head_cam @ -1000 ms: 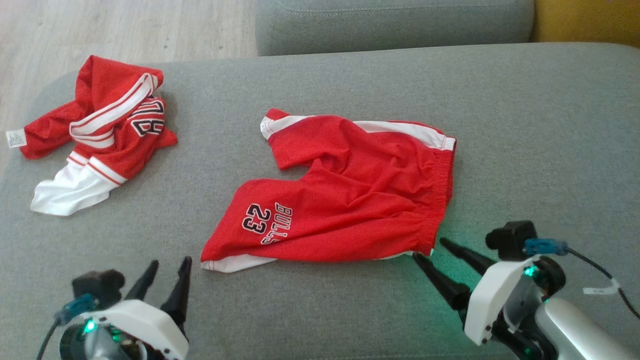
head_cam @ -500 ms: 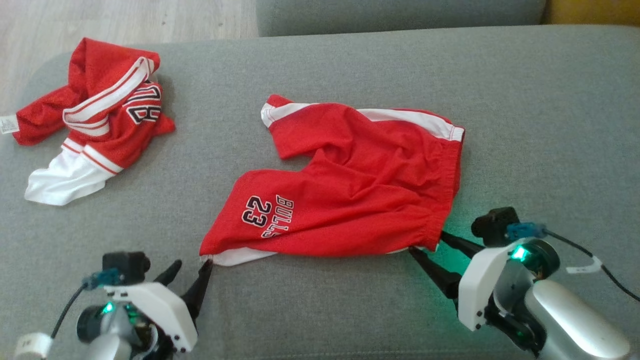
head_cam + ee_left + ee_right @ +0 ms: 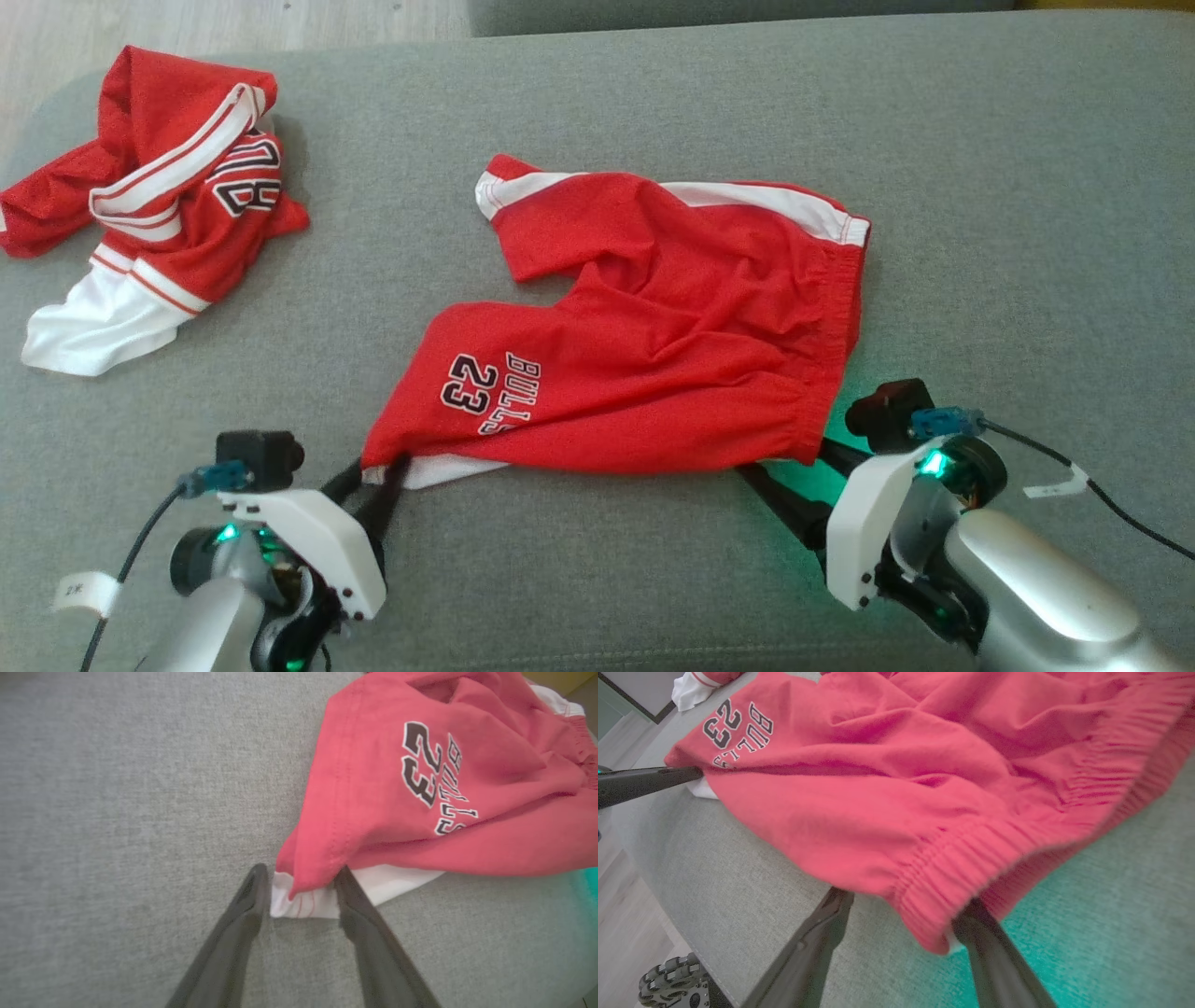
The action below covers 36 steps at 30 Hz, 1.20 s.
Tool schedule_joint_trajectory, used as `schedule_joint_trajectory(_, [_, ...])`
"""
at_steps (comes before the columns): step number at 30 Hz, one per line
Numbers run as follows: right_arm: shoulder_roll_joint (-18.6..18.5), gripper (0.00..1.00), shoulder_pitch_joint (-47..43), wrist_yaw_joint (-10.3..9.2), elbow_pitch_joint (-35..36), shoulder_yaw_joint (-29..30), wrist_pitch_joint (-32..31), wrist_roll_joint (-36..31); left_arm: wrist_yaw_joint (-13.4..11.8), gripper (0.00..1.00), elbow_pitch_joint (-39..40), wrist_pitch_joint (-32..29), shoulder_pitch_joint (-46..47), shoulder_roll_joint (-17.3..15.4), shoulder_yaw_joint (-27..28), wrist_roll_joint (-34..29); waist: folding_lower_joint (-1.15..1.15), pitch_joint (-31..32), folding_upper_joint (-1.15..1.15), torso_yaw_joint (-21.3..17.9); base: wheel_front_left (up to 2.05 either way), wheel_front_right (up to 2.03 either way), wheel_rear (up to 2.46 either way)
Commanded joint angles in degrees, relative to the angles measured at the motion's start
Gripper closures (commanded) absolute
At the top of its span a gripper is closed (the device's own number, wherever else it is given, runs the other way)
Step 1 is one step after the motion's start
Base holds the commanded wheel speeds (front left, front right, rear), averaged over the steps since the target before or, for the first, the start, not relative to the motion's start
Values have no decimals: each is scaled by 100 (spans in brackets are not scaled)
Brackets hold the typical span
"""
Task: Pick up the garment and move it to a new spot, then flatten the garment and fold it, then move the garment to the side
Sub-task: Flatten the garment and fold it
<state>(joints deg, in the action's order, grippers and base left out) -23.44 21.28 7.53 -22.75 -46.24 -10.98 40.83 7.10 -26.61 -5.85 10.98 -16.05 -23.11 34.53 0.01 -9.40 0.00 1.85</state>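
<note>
Plainly, "BULLS 23" on red shorts (image 3: 653, 373).

1. A broad grey upholstered seat (image 3: 653, 84) spreads out in front, its woven fabric under soft, even light.
2. Beyond its far edge sits another grey cushion (image 3: 728, 11).
3. Pale wood-plank floor (image 3: 233, 21) shows past the far left corner.
4. A green glow (image 3: 794, 471) tints the near fabric.
</note>
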Motion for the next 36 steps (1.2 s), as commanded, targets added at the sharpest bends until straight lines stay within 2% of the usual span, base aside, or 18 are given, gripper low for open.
schedule_joint_trajectory(1, [-9, 30, 153, -4, 125, -95, 103, 54, 26, 69, 53, 73, 245, -167, 133, 66, -1, -15, 0, -2, 0, 0, 0])
schedule_joint_trajectory(2, [-21, 82, 181, -4, 112, -145, 131, 85, 28, 100, 34, 101, 268, -182, 98, 84, -1, -19, 0, -4, 0, 0, 0])
schedule_joint_trajectory(3, [-33, 100, 205, -4, 95, -194, 153, 114, 30, 100, 12, 108, 283, -194, 57, 104, -1, -18, 0, -5, 0, 0, 0])
schedule_joint_trajectory(11, [-235, 100, 303, -4, 280, -384, 543, 488, 37, 100, 169, 291, 243, -375, -139, 336, -1, 190, 0, -35, 0, 0, 0])
schedule_joint_trajectory(16, [-532, 100, 390, -4, 776, -342, 644, 988, 37, 100, 747, 334, 257, -620, -94, 436, -1, 294, 0, -56, 0, 0, 0])
schedule_joint_trajectory(21, [-921, 100, 769, -4, 1293, -334, 517, 1526, 38, 100, 1394, 18, 651, -974, -11, 457, -1, 131, 0, -63, 0, 0, 0])
schedule_joint_trajectory(26, [-1088, 100, 1511, -4, 1628, -365, 346, 2209, 33, 100, 1611, -399, 1563, -1178, 54, 424, -1, -342, 0, -94, 0, 0, 0])
schedule_joint_trajectory(28, [-1090, 100, 2170, -4, 1640, -403, 204, 2580, 35, 100, 1498, -680, 2351, -1250, -35, 400, -1, -754, 0, -126, 0, 0, 0])
schedule_joint_trajectory(36, [-922, 100, 4318, -4, 984, -535, -216, 3260, 37, 100, 641, -994, 4870, -1325, -478, 743, -1, -1799, 0, -156, 0, 0, 0])
